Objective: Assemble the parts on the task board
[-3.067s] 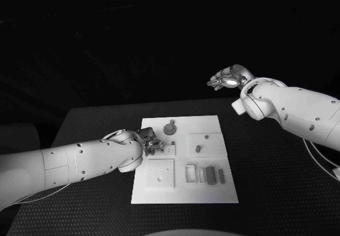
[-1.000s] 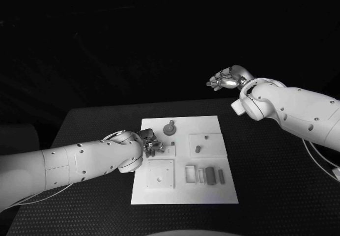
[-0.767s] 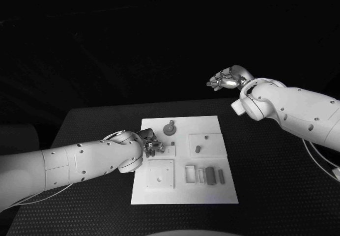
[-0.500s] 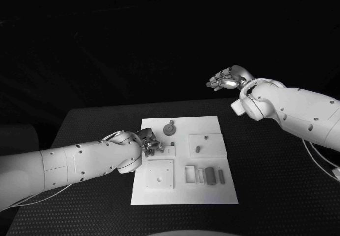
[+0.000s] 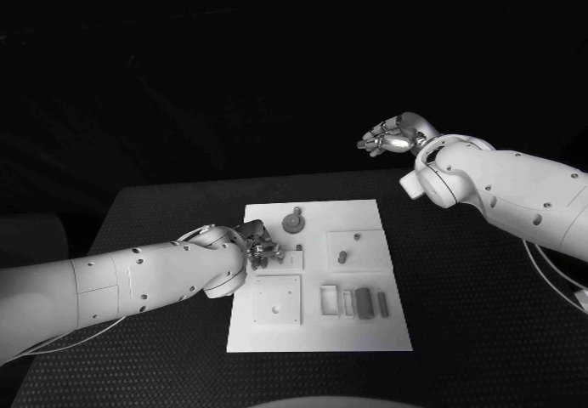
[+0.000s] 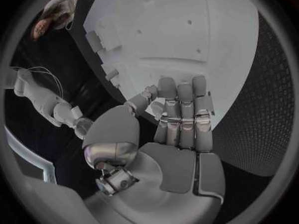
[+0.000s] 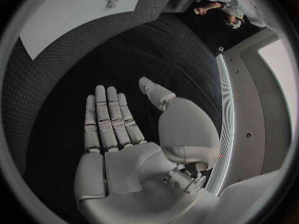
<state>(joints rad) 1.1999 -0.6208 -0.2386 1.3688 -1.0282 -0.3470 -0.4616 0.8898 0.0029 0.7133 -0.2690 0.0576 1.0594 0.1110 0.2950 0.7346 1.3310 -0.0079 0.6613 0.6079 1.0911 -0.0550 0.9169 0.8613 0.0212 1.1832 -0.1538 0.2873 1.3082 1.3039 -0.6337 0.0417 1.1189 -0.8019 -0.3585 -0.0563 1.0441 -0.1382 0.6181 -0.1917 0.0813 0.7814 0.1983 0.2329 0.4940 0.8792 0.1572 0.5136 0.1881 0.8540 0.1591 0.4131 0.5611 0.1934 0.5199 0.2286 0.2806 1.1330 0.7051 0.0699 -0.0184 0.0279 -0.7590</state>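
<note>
The white task board lies mid-table. On it are a round grey part, a small grey peg and upright grey bars in slots. My left hand is over the board's left edge beside a small raised square. Its fingers are curled down onto the board, thumb close against them. Their tips are hidden, so anything held there is hidden too. My right hand is raised beyond the table's far right corner, fingers loosely curled side by side, palm bare.
A larger raised square block and a hollow frame sit on the board's near half. The black table spreads wide on both sides of the board. The right wrist view catches the board's corner far below.
My left hand's fingers have shifted only slightly in place at the board's left edge. The right arm has stayed still.
</note>
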